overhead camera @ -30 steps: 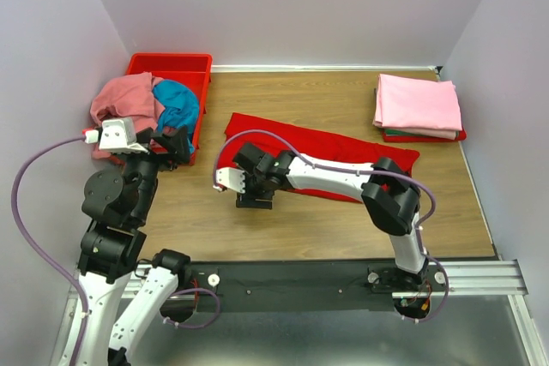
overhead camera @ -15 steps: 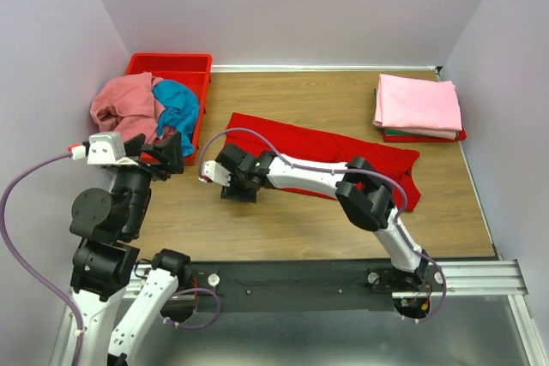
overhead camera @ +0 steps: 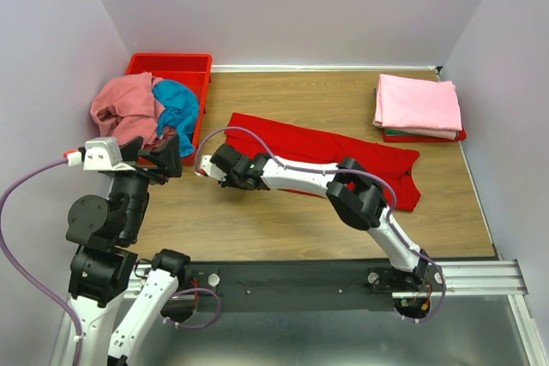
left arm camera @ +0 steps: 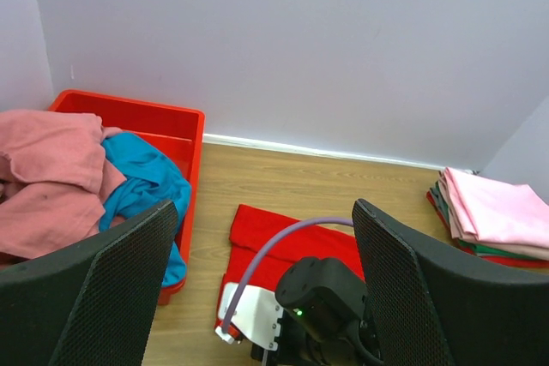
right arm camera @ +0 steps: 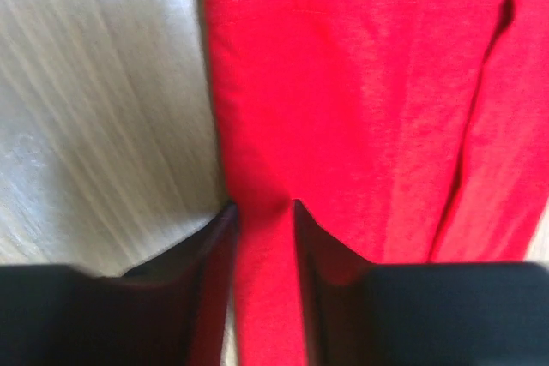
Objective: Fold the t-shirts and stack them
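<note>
**Item 1, red t-shirt**: lies spread as a long band across the middle of the desk, running from 9 o'clock towards 3 o'clock, with a fold line along its length.

**Item 2, loose t-shirts:** a salmon pink t-shirt and a teal t-shirt lie crumpled together. They are heaped over the near end of the red bin at 10 o'clock.

**Item 3, folded stack:** sits at 2 o'clock by the right wall. The light pink t-shirt is on top, with a green edge and a red edge showing beneath it.

**Item 4, right claw**: reaches low across the desk to the 9 o'clock end of the red t-shirt. In the wrist view its fingers stand a narrow gap apart at the cloth's edge, and red cloth fills the gap. The cloth is not yet pinched, as the fingers are still closing.

**Item 5, left claw**: raised above the desk at 8 o'clock, just beside the bin. Its fingers are spread wide with nothing between them.

**Item 6, purple cable**: loops from the left wrist.
</note>
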Tool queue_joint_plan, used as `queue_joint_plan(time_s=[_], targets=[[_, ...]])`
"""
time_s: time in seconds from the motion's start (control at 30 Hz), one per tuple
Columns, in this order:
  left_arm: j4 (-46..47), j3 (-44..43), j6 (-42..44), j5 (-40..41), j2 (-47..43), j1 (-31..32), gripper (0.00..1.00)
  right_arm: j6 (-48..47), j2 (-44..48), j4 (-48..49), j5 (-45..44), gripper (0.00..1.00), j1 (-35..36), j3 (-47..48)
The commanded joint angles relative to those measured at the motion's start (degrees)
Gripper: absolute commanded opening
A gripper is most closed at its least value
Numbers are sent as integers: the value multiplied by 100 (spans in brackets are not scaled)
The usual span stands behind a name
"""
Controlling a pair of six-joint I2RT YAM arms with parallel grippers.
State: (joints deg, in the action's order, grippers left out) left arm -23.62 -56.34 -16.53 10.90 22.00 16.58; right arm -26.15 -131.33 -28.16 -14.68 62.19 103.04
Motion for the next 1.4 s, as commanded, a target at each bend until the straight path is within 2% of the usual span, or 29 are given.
queue_joint_plan(time_s=[0.0, 0.1, 0.2, 0.37, 0.47, 0.7, 0.77, 0.8, 0.83, 0.87, 0.93, 1.0, 1.07, 1.2, 1.3, 1.37], targets=[[-108, 35, 19, -44, -91, -14, 90, 137, -464, -190, -62, 35, -6, -100], [-99, 70, 19, -52, -108, -14, 91, 172, -482, -198, 17, 16, -6, -144], [-91, 79, 1, -79, -126, -14, 91, 137, -394, -198, 140, 5, -6, -205], [-55, 79, 10, -96, -99, -14, 90, -152, 36, -286, 904, 1, 100, -521], [6, 97, 10, -140, -47, -14, 90, -328, 466, -286, 1431, 1, 433, -917], [164, 35, 80, -211, 111, -14, 91, -575, 1126, -339, 2056, 1, 1452, -1515], [182, 18, 115, -246, 155, -14, 91, -628, 1197, -435, 2135, 8, 1576, -1568], [199, -9, 124, -272, 199, -14, 91, -654, 1258, -497, 2197, 15, 1629, -1568], [226, 0, 142, -368, 208, -14, 91, -672, 1294, -549, 2197, 35, 1629, -1551], [252, 9, 159, -438, 243, -14, 91, -724, 1337, -620, 2162, 45, 1621, -1533], [339, 35, 194, -701, 340, -14, 91, -917, 1618, -734, 1917, 64, 1612, -1559], [454, 61, 203, -895, 497, -14, 91, -997, 1960, -865, 1802, 73, 1437, -1568], [559, 79, 212, -1280, 621, -23, 91, -1207, 2207, -1154, 1837, 76, 1235, -1594], [884, 105, 177, -1809, 990, -23, 90, -1436, 2813, -1534, 2362, 78, 357, -1849], [1227, 149, 151, -2389, 1332, -23, 88, -1507, 3367, -1605, 2662, 78, -609, -2270], [1456, 184, 72, -2975, 1754, -6, 84, -1385, 3813, -1561, 3005, 78, -1558, -2543]])
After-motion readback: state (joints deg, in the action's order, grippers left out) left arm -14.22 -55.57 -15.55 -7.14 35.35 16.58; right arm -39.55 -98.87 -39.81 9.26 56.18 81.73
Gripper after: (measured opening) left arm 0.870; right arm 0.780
